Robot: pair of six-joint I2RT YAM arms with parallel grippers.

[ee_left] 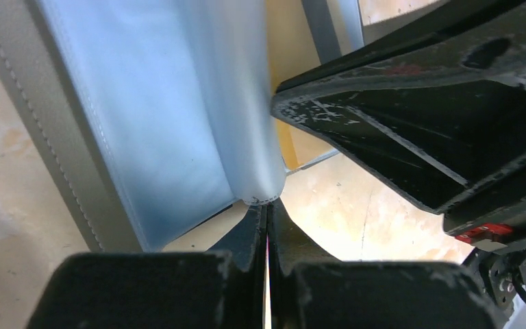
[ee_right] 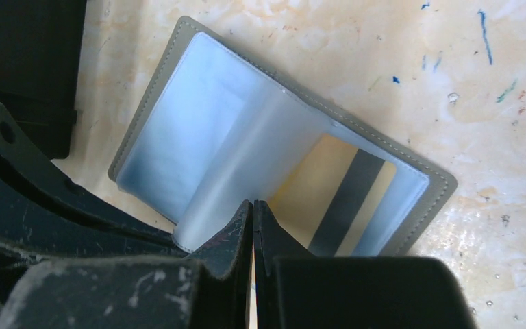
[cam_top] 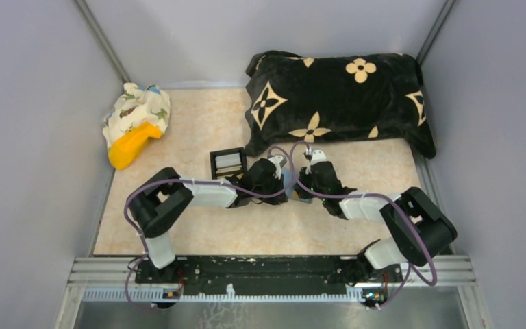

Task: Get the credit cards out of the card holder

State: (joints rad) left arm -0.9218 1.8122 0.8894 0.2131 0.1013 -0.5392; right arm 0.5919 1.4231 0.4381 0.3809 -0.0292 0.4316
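The card holder (ee_right: 171,130) lies opened flat on the table (ee_right: 452,82), between the two arms, with a yellowish card (ee_right: 308,185) bearing a dark stripe seated in one pocket. The left gripper (ee_left: 267,223) and right gripper (ee_right: 252,209) each have their jaws pressed together, the left tips meeting the lower edge of the raised translucent leaf (ee_right: 260,151), the right tips its long side. Whether that leaf is pinched cannot be told.

Black box (cam_top: 228,162) left, pillow (cam_top: 335,96) behind the card holder (ee_right: 178,130); near table (cam_top: 260,236) open.
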